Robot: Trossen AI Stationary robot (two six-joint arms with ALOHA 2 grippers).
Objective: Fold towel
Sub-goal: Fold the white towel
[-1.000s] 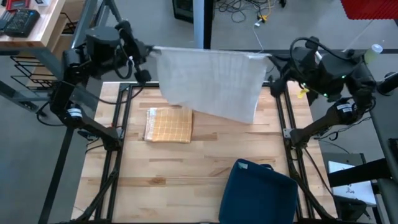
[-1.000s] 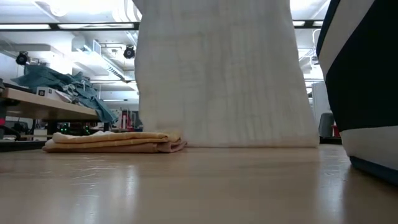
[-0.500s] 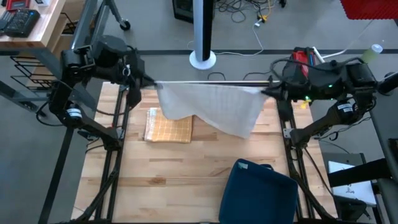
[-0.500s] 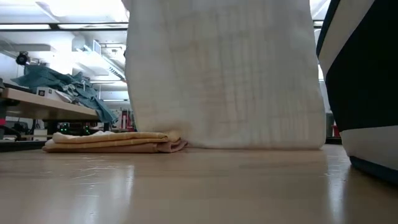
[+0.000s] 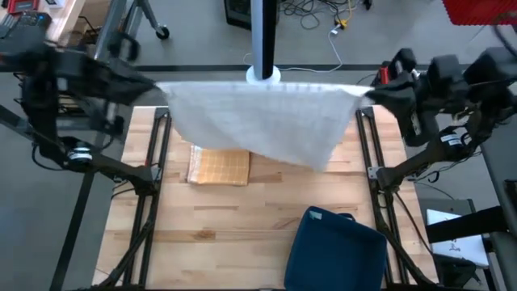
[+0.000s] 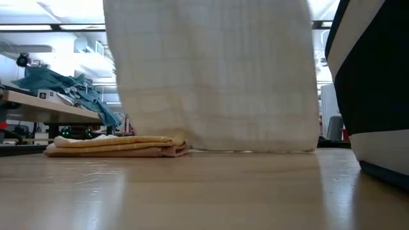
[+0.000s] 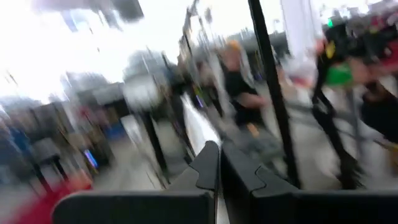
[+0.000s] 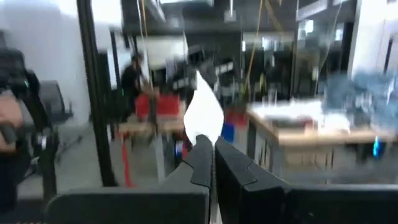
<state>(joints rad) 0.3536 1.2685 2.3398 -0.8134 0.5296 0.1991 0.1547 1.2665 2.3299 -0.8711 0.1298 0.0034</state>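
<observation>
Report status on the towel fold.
Left gripper and right gripper shut on the white woven towel's top corners, stretched high. Hem at the wooden table. Folded yellow towel lies partly beneath.

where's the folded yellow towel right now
In the high view the folded yellow towel lies on the table's left half, partly under the hanging white towel, up and left of the blue bin.

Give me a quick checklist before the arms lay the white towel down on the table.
1. Left end effector shut on a towel corner: ok.
2. Right end effector shut on the other corner: ok.
3. White towel stretched flat between the arms, no twist: ok.
4. Towel's lower edge hanging near the table: ok, though touching or not, cannot tell.
5. Folded orange towel out of the landing area: not ok, partly under the hanging cloth.
6. Blue bin apart from the towel: ok.
</observation>
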